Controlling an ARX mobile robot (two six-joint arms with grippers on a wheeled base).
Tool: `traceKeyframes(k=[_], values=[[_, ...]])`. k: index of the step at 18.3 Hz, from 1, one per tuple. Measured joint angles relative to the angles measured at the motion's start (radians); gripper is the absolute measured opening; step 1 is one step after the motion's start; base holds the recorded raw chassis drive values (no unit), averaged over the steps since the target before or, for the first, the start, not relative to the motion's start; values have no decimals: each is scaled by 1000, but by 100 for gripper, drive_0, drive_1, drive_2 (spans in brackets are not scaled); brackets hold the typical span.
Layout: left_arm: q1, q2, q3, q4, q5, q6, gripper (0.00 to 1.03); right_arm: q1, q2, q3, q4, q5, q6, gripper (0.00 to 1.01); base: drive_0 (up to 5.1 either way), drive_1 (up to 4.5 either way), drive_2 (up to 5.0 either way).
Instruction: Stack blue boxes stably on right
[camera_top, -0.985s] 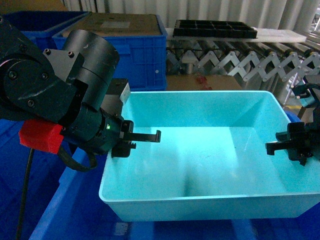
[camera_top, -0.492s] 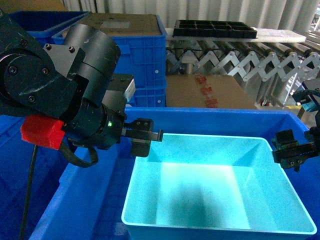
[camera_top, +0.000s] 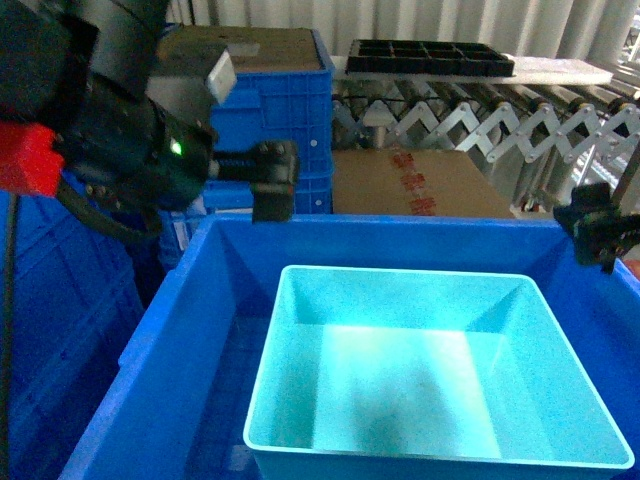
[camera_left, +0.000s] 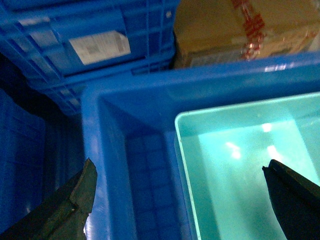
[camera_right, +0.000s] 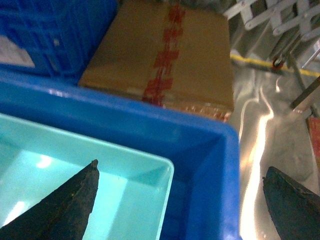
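Note:
One light turquoise blue box (camera_top: 400, 380) rests empty inside a larger dark-blue ribbed crate (camera_top: 190, 290). My left gripper (camera_top: 272, 182) hovers above the crate's back left corner, open and holding nothing. In the left wrist view its open gripper (camera_left: 182, 200) spans the crate's left wall (camera_left: 105, 150) and the blue box's left rim (camera_left: 182, 150). My right gripper (camera_top: 600, 232) hangs open over the crate's right rim. In the right wrist view its open gripper (camera_right: 180, 200) straddles the blue box's corner (camera_right: 150, 170) and the crate wall (camera_right: 220, 160).
A taped cardboard box (camera_top: 420, 180) sits just behind the crate. Stacked dark-blue crates (camera_top: 285, 100) stand at the back left, another blue crate (camera_top: 60, 300) at the left. A black compartment tray (camera_top: 430, 55) lies on an expanding roller conveyor (camera_top: 500, 125) behind.
The blue box was lowered from held height into the dark-blue crate. Both grippers let go of its rims, then rose and drew outward, the left one up and back.

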Motion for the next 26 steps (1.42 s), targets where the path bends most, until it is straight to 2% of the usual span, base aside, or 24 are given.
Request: traceKeyframes(k=[2,4,5,7,9,12,13,14,15,16,18,19,20,21,24,25,26], values=[[2,-91,11,-49,7,-5,98,-27,-145,-28,-35,-30,46,98,0,0,0],[-5,-166,-23,-75,13,-6,98,-52,-278,-77,-95,-65,72,98,0,0,0],[2,-245,-73,-113,34,-10,98,-77,-372,-108,-159,-90,82,98,0,0,0],[54,-430,-172,-196,29,-9,98,-126,-573,-166,-319,-146,82,98,0,0,0],[97,-585,-222,-298,13,-7,98,-172,-731,-170,-456,-195,73,98,0,0,0],[101,-783,-234,-428,-34,-37,98,-261,-916,-163,-631,-241,75,98,0,0,0],[89,-825,-232,-441,-45,-76,98,-258,-949,-154,-688,-247,95,98,0,0,0],[92,-807,-235,-443,-51,-82,98,-230,-974,-235,-451,-151,128,87,0,0,0],[86,-827,-283,-290,-80,-63,94,-208,-1021,-311,-344,-110,138,78,0,0,0],[96,-873,-383,-80,-121,-17,85,-184,-1065,-381,-274,-87,144,69,0,0,0],[130,-985,-607,221,-109,54,65,-156,-1110,-478,-213,-40,152,49,0,0,0],[148,-1008,-661,297,-100,63,57,-142,-1130,-521,-208,-29,153,39,0,0,0],[171,-1032,-721,358,-89,77,45,-124,-1161,-564,-201,-17,154,28,0,0,0],[175,-1044,-743,366,-79,79,41,-116,-1175,-580,-198,-10,154,23,0,0,0],[188,-1077,-800,377,-57,84,29,-106,-1202,-607,-192,3,154,12,0,0,0],[194,-1099,-831,383,-46,85,21,-94,-1226,-629,-189,18,154,3,0,0,0],[209,-1128,-864,389,-34,85,10,-86,-1254,-658,-189,28,156,2,0,0,0]])
